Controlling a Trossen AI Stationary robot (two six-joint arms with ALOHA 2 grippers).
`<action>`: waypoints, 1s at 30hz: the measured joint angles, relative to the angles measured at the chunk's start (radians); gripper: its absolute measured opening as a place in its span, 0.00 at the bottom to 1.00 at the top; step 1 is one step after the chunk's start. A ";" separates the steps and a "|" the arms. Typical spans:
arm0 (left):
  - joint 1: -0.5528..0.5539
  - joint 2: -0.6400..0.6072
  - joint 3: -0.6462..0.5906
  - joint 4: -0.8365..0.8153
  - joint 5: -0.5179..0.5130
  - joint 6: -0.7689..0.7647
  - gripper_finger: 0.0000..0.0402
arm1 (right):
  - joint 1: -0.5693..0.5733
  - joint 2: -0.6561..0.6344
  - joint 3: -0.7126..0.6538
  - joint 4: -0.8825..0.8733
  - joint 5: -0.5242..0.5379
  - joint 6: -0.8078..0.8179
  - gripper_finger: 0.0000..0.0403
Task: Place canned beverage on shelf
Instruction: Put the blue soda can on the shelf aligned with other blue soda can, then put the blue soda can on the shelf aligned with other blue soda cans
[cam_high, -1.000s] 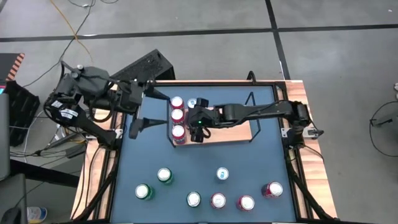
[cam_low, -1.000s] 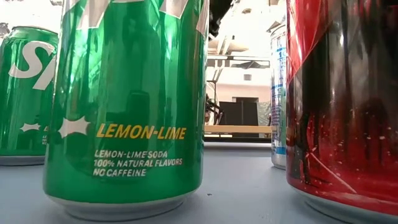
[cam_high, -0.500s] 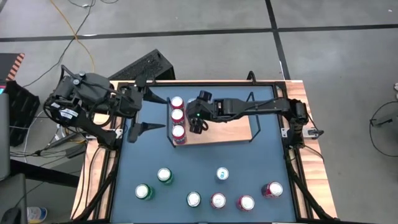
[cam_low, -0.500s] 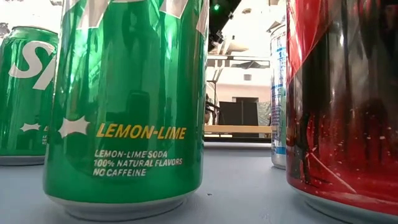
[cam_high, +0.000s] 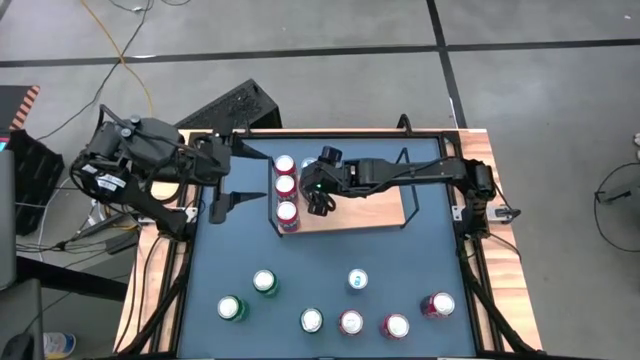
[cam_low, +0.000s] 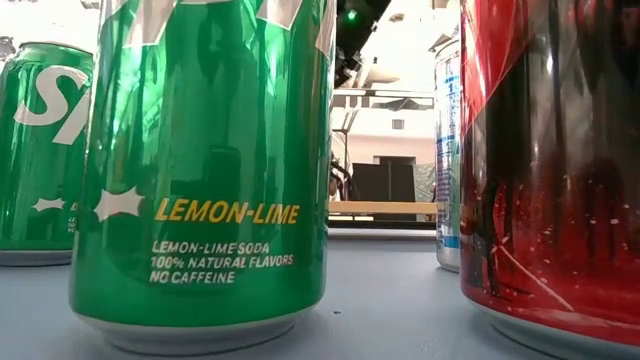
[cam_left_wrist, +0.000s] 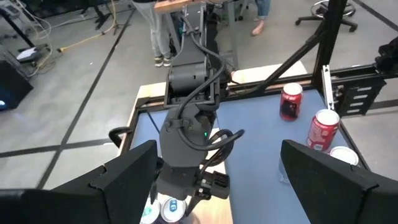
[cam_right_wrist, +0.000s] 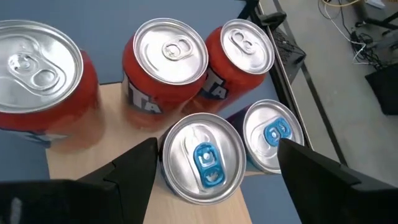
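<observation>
The shelf (cam_high: 370, 205), a light-wood board with black wire ends, lies at the table's far middle. Three red cans (cam_high: 286, 186) stand in a row at its left end. Beside them stand two silver-topped cans with blue tabs (cam_right_wrist: 202, 158) (cam_right_wrist: 273, 134). My right gripper (cam_high: 318, 205) hangs open over the nearer blue-tab can. Its fingers (cam_right_wrist: 134, 168) stand on either side of the can, apart from it. My left gripper (cam_high: 225, 178) is raised by the table's left edge. It is open and holds nothing.
Several loose cans stand near the front edge: two green (cam_high: 264, 282) (cam_high: 231, 308), a silver one (cam_high: 311, 320), three red (cam_high: 396, 325) and a blue-tab one (cam_high: 357, 280). In the low view a green can (cam_low: 200, 170) and a red can (cam_low: 550, 160) fill the foreground.
My right gripper has drawn back a little over the shelf toward the table's far edge and tipped slightly, staying open. The blue-tab cans and red cans stand as before. My left gripper has turned a little in place.
</observation>
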 joint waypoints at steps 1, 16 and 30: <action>0.000 0.001 0.000 0.000 0.000 0.000 0.82 | 0.003 0.000 0.000 0.000 -0.001 -0.009 0.79; -0.008 0.008 -0.010 -0.045 0.013 -0.090 0.82 | 0.125 -0.234 0.074 -0.282 -0.157 0.063 0.79; -0.009 0.123 -0.009 -0.035 0.014 -0.252 0.82 | 0.460 -0.495 0.074 -0.681 -0.126 0.549 0.79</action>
